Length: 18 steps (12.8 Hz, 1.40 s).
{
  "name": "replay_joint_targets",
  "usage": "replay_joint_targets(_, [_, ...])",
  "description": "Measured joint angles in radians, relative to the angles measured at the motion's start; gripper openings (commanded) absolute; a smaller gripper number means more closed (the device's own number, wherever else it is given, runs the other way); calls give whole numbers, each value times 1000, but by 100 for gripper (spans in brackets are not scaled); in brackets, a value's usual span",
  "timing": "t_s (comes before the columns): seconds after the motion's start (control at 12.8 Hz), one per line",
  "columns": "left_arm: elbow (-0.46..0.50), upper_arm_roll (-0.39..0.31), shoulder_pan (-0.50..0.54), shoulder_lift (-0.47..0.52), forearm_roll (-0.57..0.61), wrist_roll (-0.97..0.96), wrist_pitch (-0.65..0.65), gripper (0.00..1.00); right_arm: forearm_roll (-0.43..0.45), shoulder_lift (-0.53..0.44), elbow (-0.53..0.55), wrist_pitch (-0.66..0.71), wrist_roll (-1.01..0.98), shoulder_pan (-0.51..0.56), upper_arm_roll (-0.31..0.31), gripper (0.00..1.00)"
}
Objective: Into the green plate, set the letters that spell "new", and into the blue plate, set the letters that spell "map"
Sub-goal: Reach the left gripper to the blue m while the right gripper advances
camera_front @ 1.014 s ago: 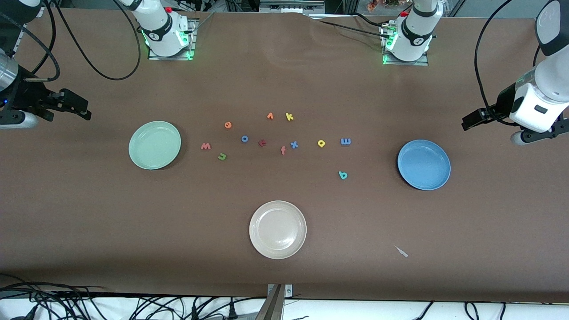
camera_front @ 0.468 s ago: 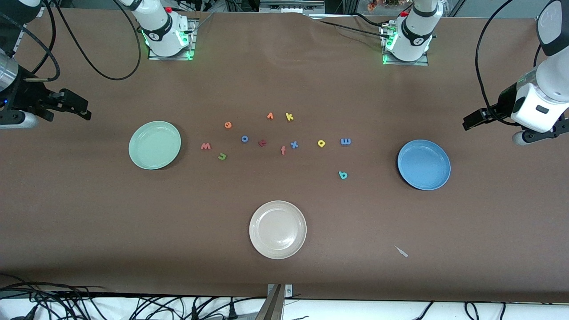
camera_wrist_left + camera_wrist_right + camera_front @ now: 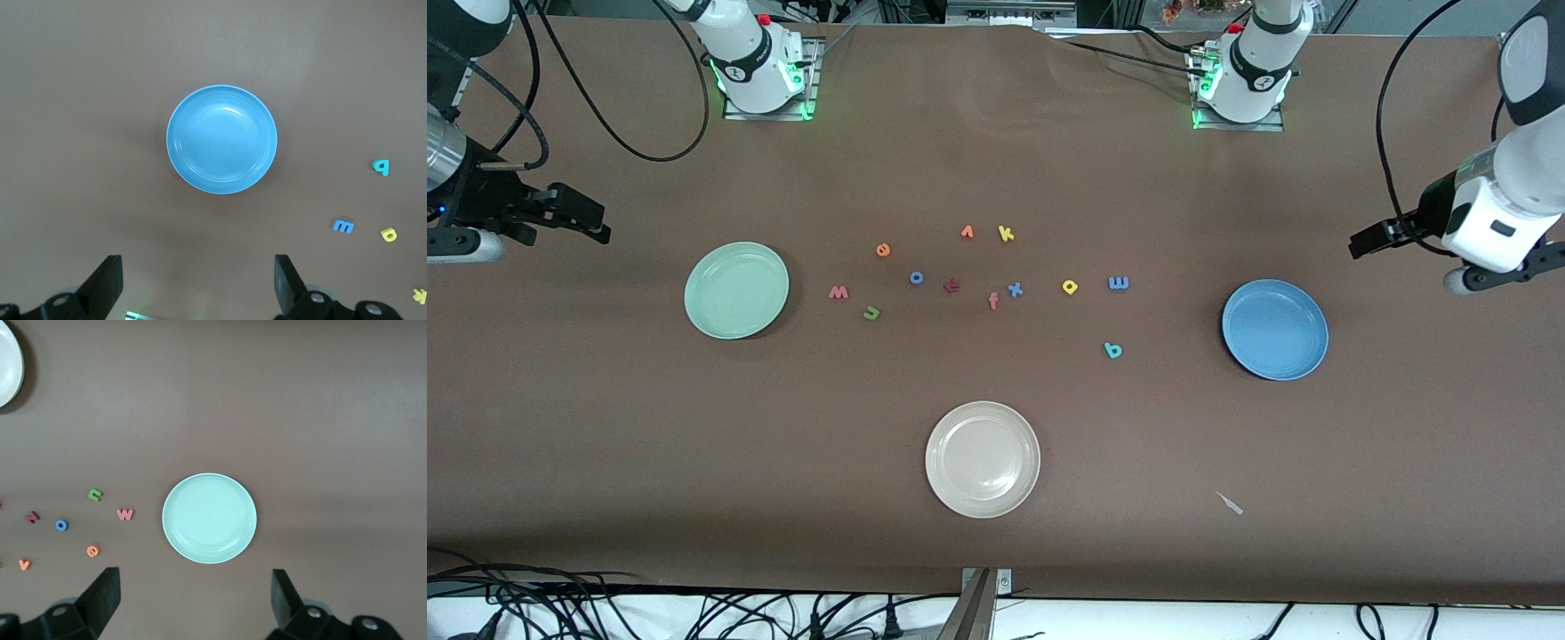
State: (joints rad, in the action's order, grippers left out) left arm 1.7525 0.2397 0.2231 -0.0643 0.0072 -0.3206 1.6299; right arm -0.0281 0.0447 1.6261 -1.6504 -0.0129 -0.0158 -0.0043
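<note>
Nearest the front camera sits the beige-white plate (image 3: 983,459) on the brown surface (image 3: 694,444), with nothing in it. Farther back, the teal "p" (image 3: 1112,350) lies between that plate and the blue plate (image 3: 1274,330), which stands toward the left arm's end. The green plate (image 3: 736,290) stands toward the right arm's end. Both plates hold no letters.

Between the two coloured plates the letters are scattered. The green "n" (image 3: 871,312) and salmon-red "w" (image 3: 838,292) lie near the green plate, with the orange "e" (image 3: 883,250) farther back. The yellow "a" (image 3: 1070,286) and blue "m" (image 3: 1119,283) lie side by side, nearer the blue plate.

The left hand (image 3: 1369,240) hangs released and empty over the surface at its end, well apart from the blue plate and its letters. The right hand (image 3: 591,222) is likewise spread wide and empty at its end, well apart from the green plate.
</note>
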Motion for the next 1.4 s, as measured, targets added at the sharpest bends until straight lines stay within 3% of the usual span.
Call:
replay_joint_targets(0.31, [-18, 8, -7, -72, 0, -24, -5, 100, 0, 1, 0, 0, 0, 0, 0, 100])
replay_joint_targets(0.7, [8, 25, -109, -163, 0, -403, 100, 100, -1, 21, 7, 6, 0, -9, 5, 100])
replay_joint_targets(1.01, [138, 83, -129, -172, 0, -714, 283, 100, -2, 95, 18, -3, 60, -87, 9, 100])
replay_joint_targets(1.4, [387, 223, -133, -177, 0, -1142, 687, 100, 0, 188, 24, -98, 423, -241, 13, 100])
